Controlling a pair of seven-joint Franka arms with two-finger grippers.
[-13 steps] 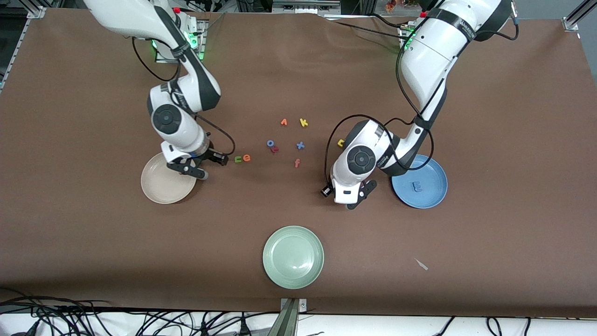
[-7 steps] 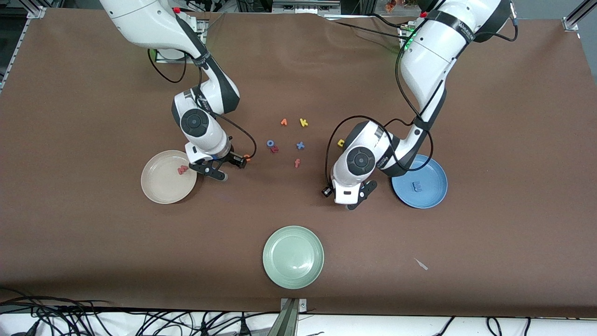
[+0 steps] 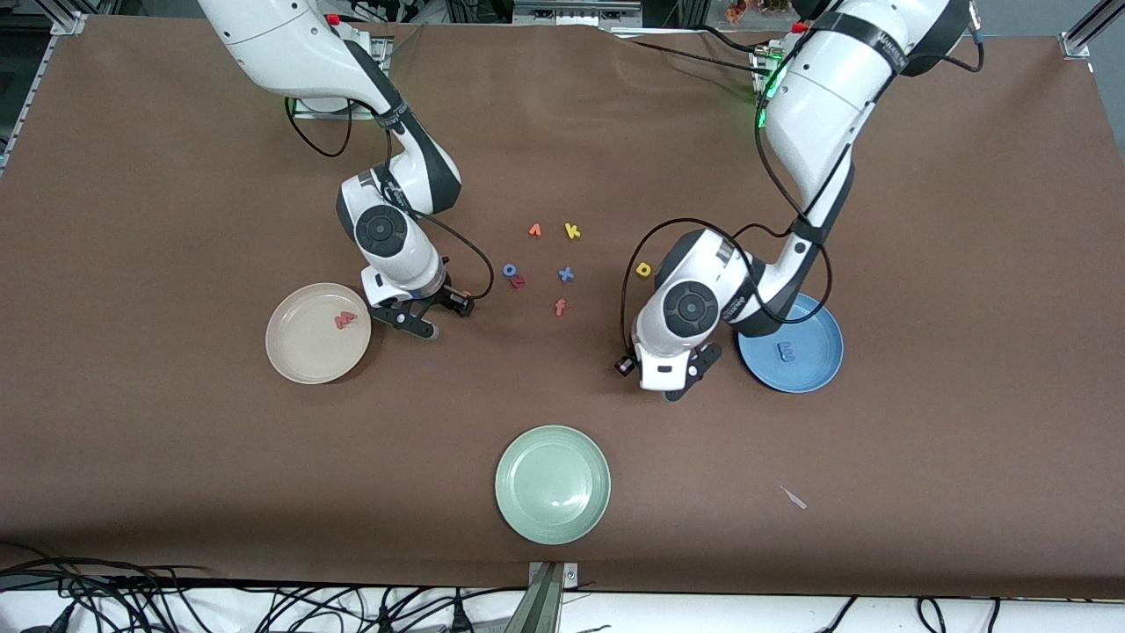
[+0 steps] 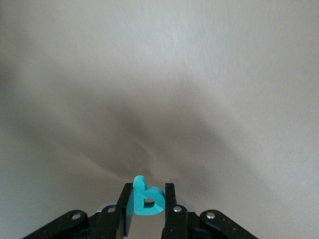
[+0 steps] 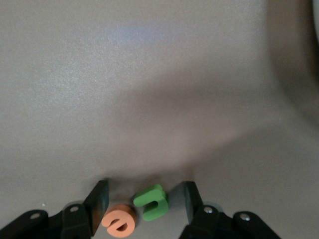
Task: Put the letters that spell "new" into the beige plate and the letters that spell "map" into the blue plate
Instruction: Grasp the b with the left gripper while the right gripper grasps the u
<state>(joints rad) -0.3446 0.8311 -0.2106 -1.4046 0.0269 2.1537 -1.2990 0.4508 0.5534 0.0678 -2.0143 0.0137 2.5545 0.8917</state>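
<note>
The teal p (image 4: 145,200) is pinched between the left gripper (image 4: 146,205)'s closed jaws, low over the tabletop (image 3: 176,457). The green n (image 5: 151,201) and orange e (image 5: 120,221) lie on the tabletop between the right gripper (image 5: 144,204)'s open jaws, unclamped.

Green n (image 5: 151,201) & orange e (image 5: 119,221) fill gap btwn right end effector (image 5: 145,201) fingers.

You see a plain brown table (image 3: 132,220) holding a beige plate (image 3: 299,360) with a pinkish-red w (image 3: 344,321), a blue plate (image 3: 813,369) with a blue m (image 3: 787,352), a pale green plate (image 3: 552,484), plus a teal p (image 4: 145,199), orange e (image 5: 119,222), green n (image 5: 151,201) and yellow a (image 3: 644,270)
</note>
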